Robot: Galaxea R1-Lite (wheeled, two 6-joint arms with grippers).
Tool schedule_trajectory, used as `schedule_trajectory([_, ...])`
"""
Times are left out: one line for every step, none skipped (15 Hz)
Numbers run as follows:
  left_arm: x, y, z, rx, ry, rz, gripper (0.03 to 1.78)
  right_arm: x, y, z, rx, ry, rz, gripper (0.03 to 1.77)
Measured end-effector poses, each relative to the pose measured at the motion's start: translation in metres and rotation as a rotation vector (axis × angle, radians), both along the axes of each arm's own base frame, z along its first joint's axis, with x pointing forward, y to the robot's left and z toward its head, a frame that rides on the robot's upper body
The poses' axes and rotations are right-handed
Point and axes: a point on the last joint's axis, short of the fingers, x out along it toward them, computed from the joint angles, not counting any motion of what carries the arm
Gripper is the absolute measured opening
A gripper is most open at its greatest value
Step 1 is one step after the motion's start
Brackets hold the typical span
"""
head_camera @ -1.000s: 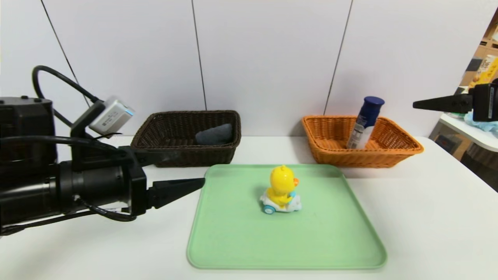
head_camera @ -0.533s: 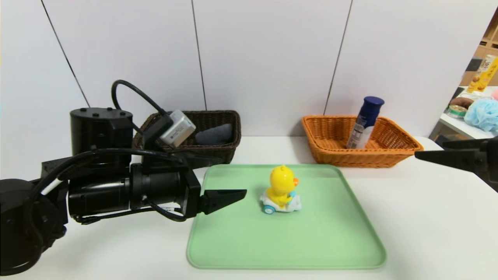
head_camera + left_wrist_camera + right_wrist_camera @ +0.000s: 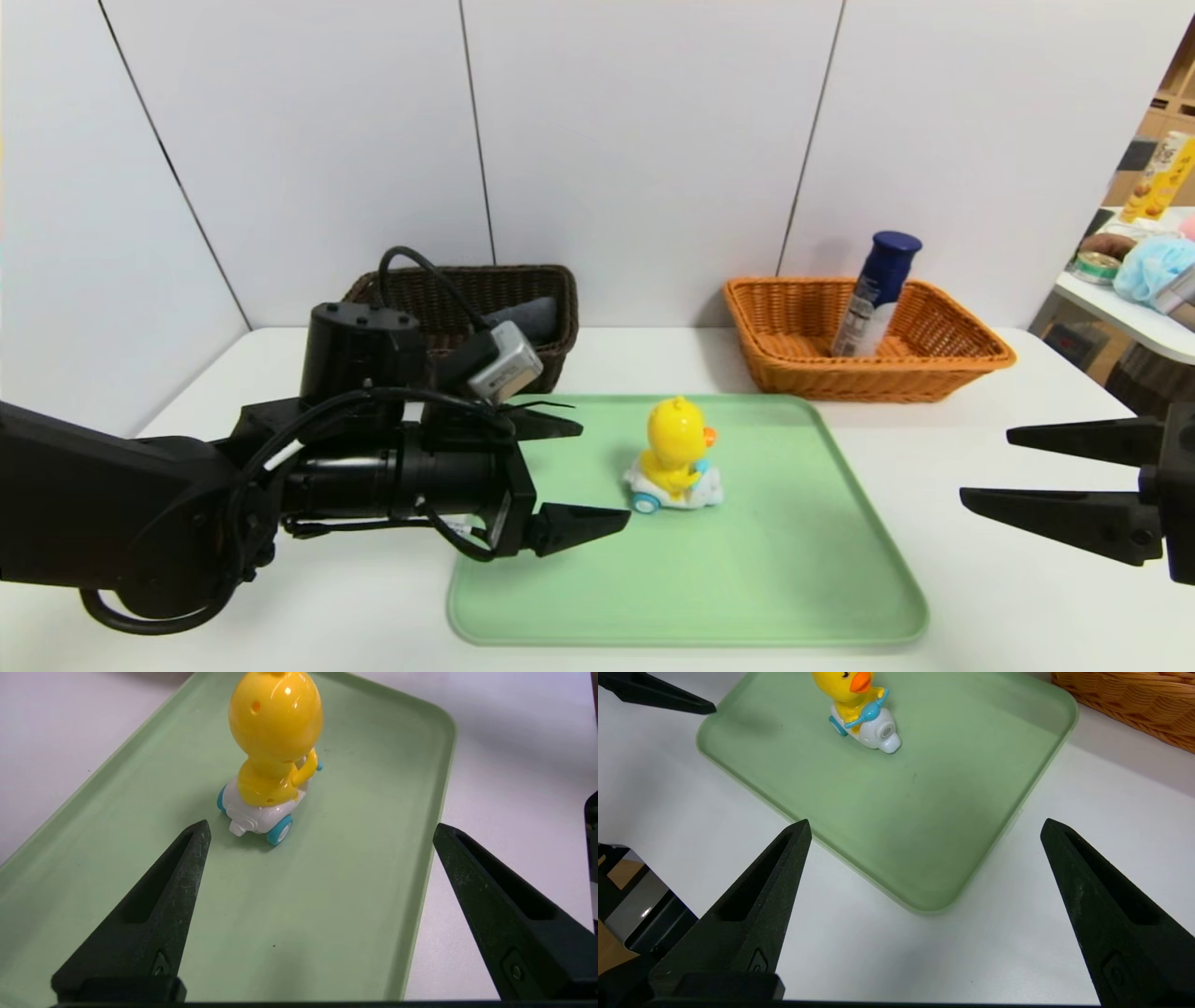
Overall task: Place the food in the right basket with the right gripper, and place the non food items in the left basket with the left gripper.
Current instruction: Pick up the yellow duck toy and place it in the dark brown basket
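The toy duck [image 3: 677,439] looked like smooth, glossy plastic, with bright highlights on its rounded head. The green tray [image 3: 691,579] had a smooth, mostly matt face. Both baskets, dark brown [image 3: 551,362] and orange [image 3: 859,378], showed a rough, woven surface, wicker-like in texture.

Black arms, looping cables, tapered jaws
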Motion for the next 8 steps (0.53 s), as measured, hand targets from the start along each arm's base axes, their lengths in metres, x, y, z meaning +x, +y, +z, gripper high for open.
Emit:
schedule_trajectory([0.003,-0.002,-0.005,0.012,0.002,-0.006,1.69,-0.001,0.001,0.0,0.001,-0.001,0.008,1.69])
schedule_trajectory([0.007,-0.004,-0.011,0.019,0.006,-0.015,1.69,-0.001,0.002,0.0,0.001,0.0,0.018,1.69])
schedule_trajectory([0.011,-0.007,-0.015,0.014,0.007,-0.032,1.69,-0.001,0.003,-0.001,0.001,0.001,0.025,1.69])
schedule_trajectory([0.015,-0.01,-0.018,0.004,0.005,-0.054,1.69,-0.001,0.004,-0.001,0.001,0.0,0.029,1.69])
schedule_trajectory([0.02,-0.013,-0.022,-0.006,0.001,-0.072,1.69,-0.001,0.005,0.0,0.002,-0.004,0.033,1.69])
schedule_trajectory([0.025,-0.016,-0.025,-0.012,-0.003,-0.079,1.69,-0.001,0.005,0.001,0.001,-0.003,0.034,1.69])
schedule_trajectory([0.029,-0.019,-0.028,-0.015,-0.005,-0.083,1.69,-0.001,0.005,0.001,0.0,-0.003,0.033,1.69])
schedule_trajectory([0.033,-0.022,-0.03,-0.018,-0.004,-0.094,1.69,-0.001,0.005,0.001,0.0,-0.001,0.031,1.69])
